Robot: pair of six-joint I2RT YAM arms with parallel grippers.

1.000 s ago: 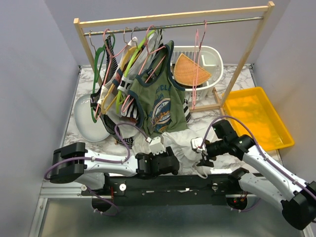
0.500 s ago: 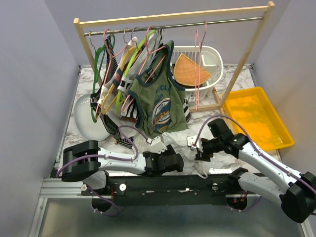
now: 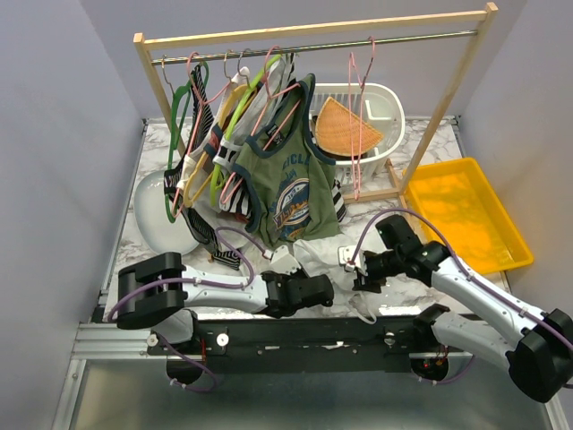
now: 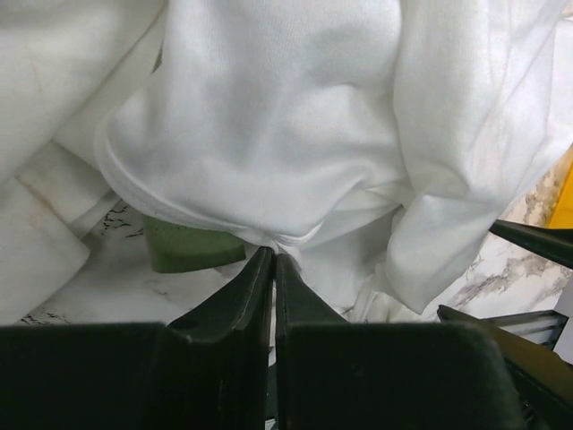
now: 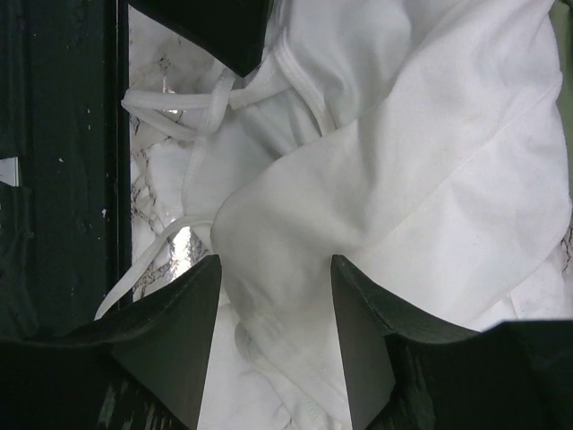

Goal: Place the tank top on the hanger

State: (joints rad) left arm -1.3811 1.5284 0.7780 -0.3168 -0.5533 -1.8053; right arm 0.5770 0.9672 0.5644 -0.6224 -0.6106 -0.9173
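the white tank top (image 3: pixel 315 254) lies crumpled on the marble table (image 3: pixel 159 143), between both arms. the left gripper (image 4: pixel 273 256) pinches a small fold of it; the right gripper (image 5: pixel 274 262) is spread above it. i think it should take a strap before any lifting.

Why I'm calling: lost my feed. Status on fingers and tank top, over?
Left fingers shut on white tank top. Right fingers open, straddling it. Pink hanger bare on rail. Olive-green tank top hanging close by.
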